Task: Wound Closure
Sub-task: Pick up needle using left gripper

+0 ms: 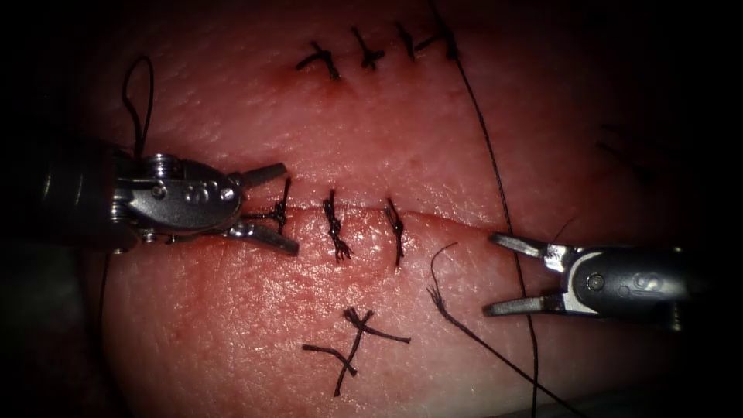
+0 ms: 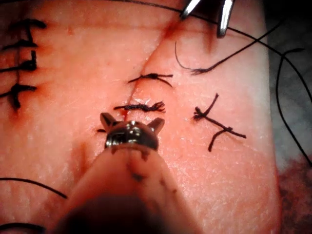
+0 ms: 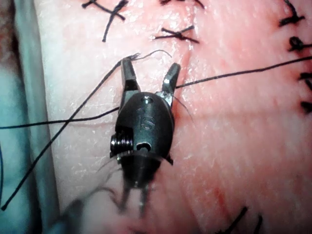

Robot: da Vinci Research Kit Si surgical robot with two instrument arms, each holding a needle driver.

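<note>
Left claw (image 1: 267, 209): two short silver blades on bright steel wrist housing with round pivot screws and stamped marking, dark shaft behind. Right claw (image 1: 507, 275): slim silver blades, steel yoke, dark grey rounded housing with one pivot screw, embossed marking, coiled spring at base.

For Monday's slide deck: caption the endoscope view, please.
Both tools, left and right, open and empty beside the stitched cut in the tissue.
</note>
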